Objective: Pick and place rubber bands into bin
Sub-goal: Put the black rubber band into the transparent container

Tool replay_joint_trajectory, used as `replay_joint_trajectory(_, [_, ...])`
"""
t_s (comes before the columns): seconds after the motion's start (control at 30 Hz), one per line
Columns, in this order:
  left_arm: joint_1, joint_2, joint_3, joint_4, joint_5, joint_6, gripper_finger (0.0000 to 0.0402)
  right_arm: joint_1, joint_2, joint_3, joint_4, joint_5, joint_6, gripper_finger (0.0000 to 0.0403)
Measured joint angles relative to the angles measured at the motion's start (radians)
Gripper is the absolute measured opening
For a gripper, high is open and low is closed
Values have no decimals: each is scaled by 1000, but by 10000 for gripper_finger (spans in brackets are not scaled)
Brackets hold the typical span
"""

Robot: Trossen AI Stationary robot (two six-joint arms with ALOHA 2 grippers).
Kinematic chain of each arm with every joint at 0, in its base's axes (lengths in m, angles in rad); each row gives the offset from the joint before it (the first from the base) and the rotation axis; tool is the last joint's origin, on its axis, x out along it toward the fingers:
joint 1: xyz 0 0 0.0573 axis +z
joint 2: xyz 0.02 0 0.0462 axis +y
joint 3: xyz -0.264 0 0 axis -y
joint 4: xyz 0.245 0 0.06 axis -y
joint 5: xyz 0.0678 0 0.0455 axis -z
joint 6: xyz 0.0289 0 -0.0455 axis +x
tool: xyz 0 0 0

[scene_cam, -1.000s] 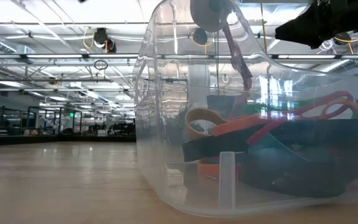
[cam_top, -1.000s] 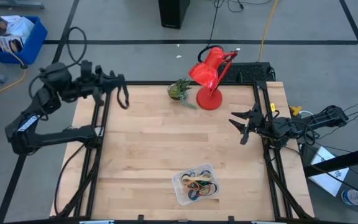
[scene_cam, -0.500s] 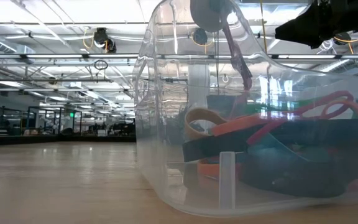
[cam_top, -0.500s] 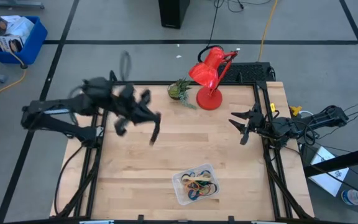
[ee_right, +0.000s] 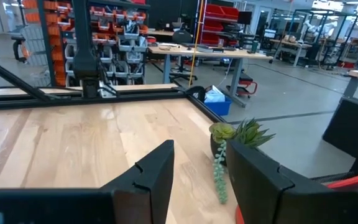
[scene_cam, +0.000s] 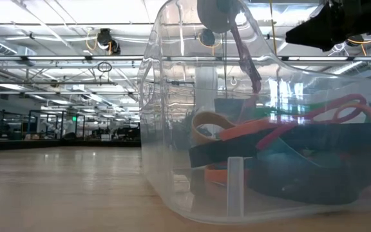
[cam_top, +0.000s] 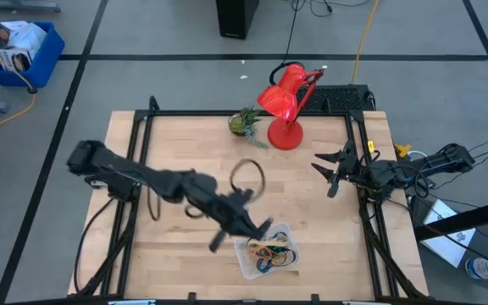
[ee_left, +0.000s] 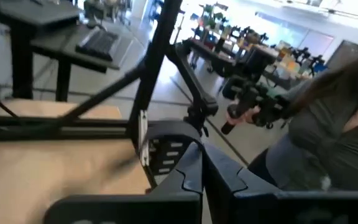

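The clear bin stands near the table's near edge, right of the middle, with several coloured rubber bands lying in it. The low view shows the bin close up with the rubber bands piled inside. My left gripper hovers just left of and above the bin's far left corner. Its fingers stand together in the left wrist view, with a dark rubber band pinched between them. My right gripper waits open and empty at the table's right edge, and its open fingers also show in the right wrist view.
A red desk lamp and a small potted plant stand at the table's far edge. A blue bin sits on the floor at far left. A person in a grey top shows beyond the table. Bare wood lies at the table's middle.
My left arm has swung fast from beyond the table's far left corner, across the table toward its near edge and right, and has come down beside the bin. The bin and the rubber bands in it have not moved.
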Motion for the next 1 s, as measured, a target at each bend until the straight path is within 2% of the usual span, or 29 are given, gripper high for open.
replay_joint_trajectory(0.13, [-41,117,84,1,-45,-15,5,0,0,0,-11,0,15,144])
replay_joint_trajectory(0.27, [-57,218,153,2,-43,-47,3,0,0,0,-26,0,15,144])
replay_joint_trajectory(0.43, [-63,295,178,0,-40,-140,8,0,0,0,-70,-1,15,144])
replay_joint_trajectory(0.63, [-63,340,178,6,-46,-197,8,0,1,0,-118,-2,18,144])
replay_joint_trajectory(1.0, [-63,340,178,-21,-78,-213,8,0,0,0,-115,-3,42,144])
